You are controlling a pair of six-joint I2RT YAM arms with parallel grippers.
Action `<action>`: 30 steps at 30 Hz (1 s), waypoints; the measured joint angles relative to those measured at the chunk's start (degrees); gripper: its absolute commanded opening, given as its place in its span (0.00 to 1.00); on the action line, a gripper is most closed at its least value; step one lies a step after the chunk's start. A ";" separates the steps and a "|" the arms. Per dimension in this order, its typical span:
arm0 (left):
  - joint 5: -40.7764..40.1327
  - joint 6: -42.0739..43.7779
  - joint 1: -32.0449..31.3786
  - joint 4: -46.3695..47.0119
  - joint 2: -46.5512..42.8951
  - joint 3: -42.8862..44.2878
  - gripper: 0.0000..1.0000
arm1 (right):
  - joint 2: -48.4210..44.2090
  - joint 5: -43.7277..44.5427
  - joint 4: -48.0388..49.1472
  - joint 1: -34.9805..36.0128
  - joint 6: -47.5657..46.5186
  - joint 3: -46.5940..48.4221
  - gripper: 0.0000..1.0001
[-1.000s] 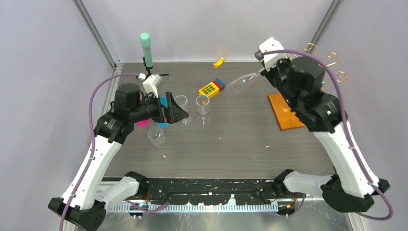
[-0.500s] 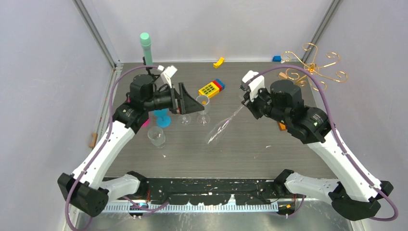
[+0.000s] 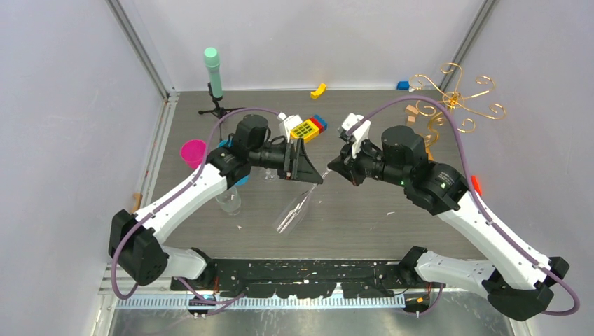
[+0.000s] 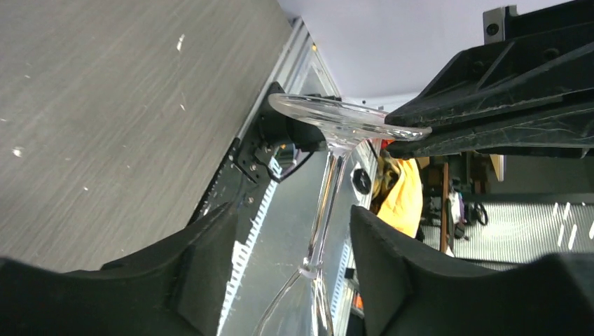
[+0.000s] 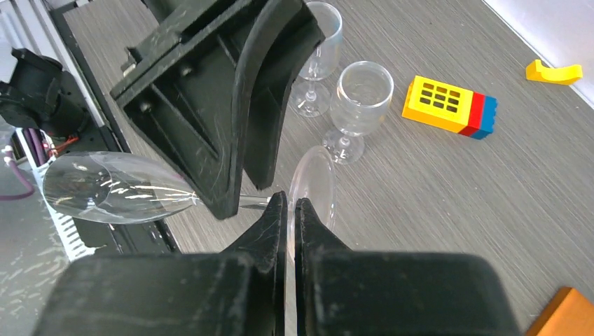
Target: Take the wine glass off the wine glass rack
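The clear wine glass (image 3: 293, 210) hangs tilted in the air over the middle of the table, bowl toward the near left. My right gripper (image 3: 329, 172) is shut on the rim of its foot (image 5: 315, 187). My left gripper (image 3: 308, 170) is open, with one finger on each side of the stem (image 4: 326, 203), not touching it. The wine glass rack (image 3: 455, 98) stands at the far right, gold curls showing, its base mostly hidden behind my right arm. A corner of the orange base (image 5: 569, 308) shows in the right wrist view.
Two wine glasses (image 5: 361, 105) stand on the table under the grippers. A yellow toy block (image 3: 307, 129), a pink cup (image 3: 192, 150), a clear cup (image 3: 230, 199), a green-topped stand (image 3: 212, 70) and a small yellow piece (image 3: 319, 89) are around.
My right arm has carried the glass from beside the rack down to the middle of the table. My left arm has swung right, and its open fingers now sit around the stem.
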 measured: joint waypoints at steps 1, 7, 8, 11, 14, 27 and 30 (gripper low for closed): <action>0.66 -0.31 -0.48 0.24 0.35 -0.11 0.54 | 0.00 -0.24 0.44 0.11 0.31 -0.26 0.00; 2.51 -2.73 -1.84 2.23 0.44 -0.70 0.29 | 0.00 -1.11 3.34 0.24 2.14 -0.83 0.00; 3.02 -2.93 -2.03 2.62 0.46 -0.72 0.18 | 0.07 -1.22 3.74 0.28 2.43 -0.90 0.00; 4.44 -3.26 -2.56 3.69 0.46 -0.92 0.00 | 0.39 -1.27 4.26 0.39 2.86 -1.27 0.00; 5.44 -3.69 -2.67 4.22 0.33 -1.79 0.00 | 0.76 -1.25 4.33 0.33 3.61 -1.70 0.22; -13.97 0.17 -1.73 -9.11 -0.87 10.19 0.00 | 0.85 9.09 9.90 0.48 10.62 -3.23 0.69; -21.53 0.98 -1.07 -10.56 -1.77 15.17 0.00 | -0.76 11.37 12.92 0.50 15.80 -5.11 0.69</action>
